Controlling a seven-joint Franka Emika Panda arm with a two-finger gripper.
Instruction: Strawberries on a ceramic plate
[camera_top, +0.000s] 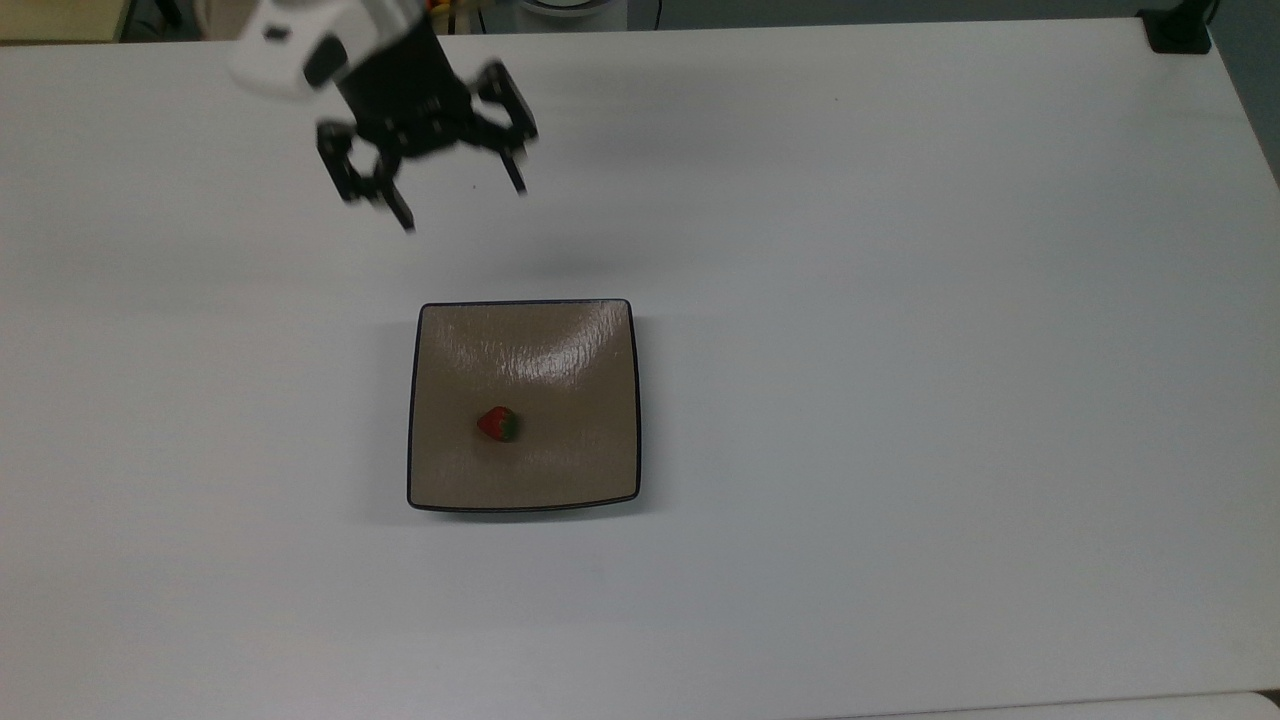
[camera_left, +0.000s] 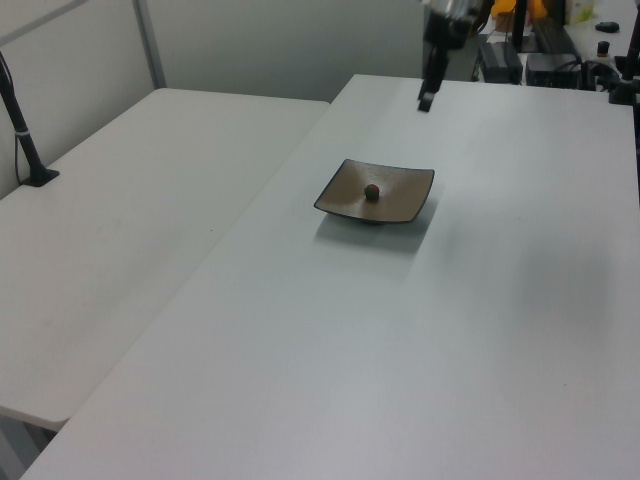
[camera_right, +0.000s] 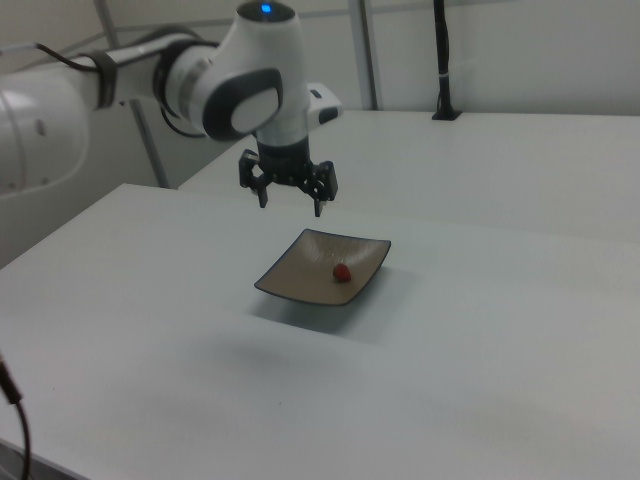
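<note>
- the strawberry (camera_top: 497, 425) lies on the ceramic plate (camera_top: 590, 460), a little toward the top view's left of its middle.
- the pincer (camera_top: 462, 207) hangs spread and empty, raised well apart from the plate, toward the top view's upper edge.
- the plate rests on the white counter (camera_top: 900, 350).

The arm (camera_right: 215, 85) is glossy white with rounded dark grey joint panels, and a small blue light (camera_right: 265, 11) glows on its top cap. A white wrist housing carries dark oval buttons. Below it hangs the black gripper (camera_right: 290, 200), with open-framed linkages and two slim black fingers (camera_top: 403, 212).
</note>
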